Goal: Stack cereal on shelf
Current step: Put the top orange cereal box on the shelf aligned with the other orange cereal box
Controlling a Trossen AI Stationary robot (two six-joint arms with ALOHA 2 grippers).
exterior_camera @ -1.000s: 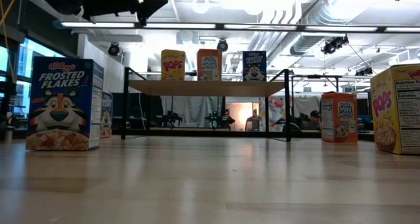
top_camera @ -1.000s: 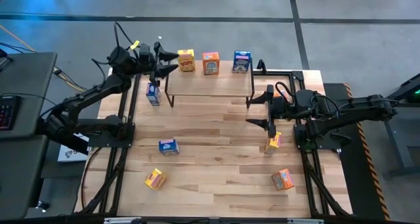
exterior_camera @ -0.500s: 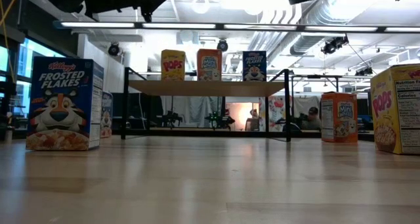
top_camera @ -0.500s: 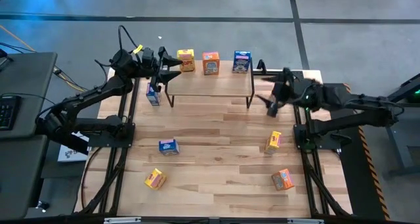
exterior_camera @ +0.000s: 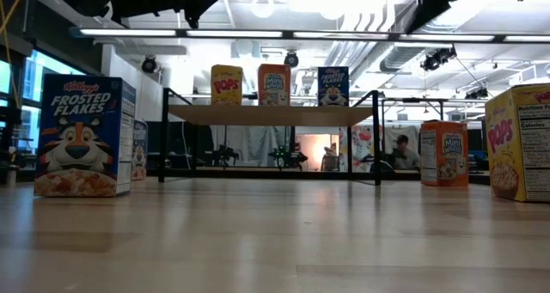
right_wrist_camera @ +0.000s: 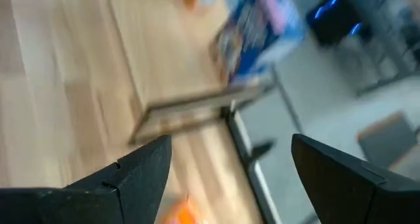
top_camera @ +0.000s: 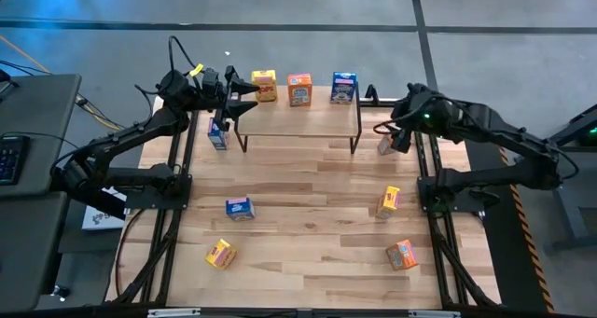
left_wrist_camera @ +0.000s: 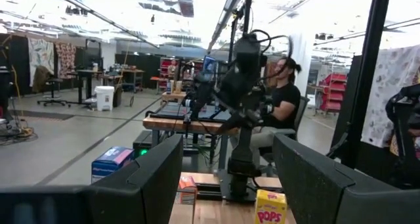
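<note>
Low view: shelf [exterior_camera: 266, 114] boxes read POPS [exterior_camera: 227, 85], Frosted Flakes [exterior_camera: 333, 86] | my left gripper [top_camera: 241, 93] and right gripper [top_camera: 396, 136] both spread, empty

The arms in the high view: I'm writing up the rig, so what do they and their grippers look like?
Both arms are dark, slim and jointed, with black cables looping along them. The left arm carries a small yellow tag near its wrist; the right arm shows a tiny green light. The left gripper and the right gripper each end in two dark, wedge-shaped fingers.
</note>
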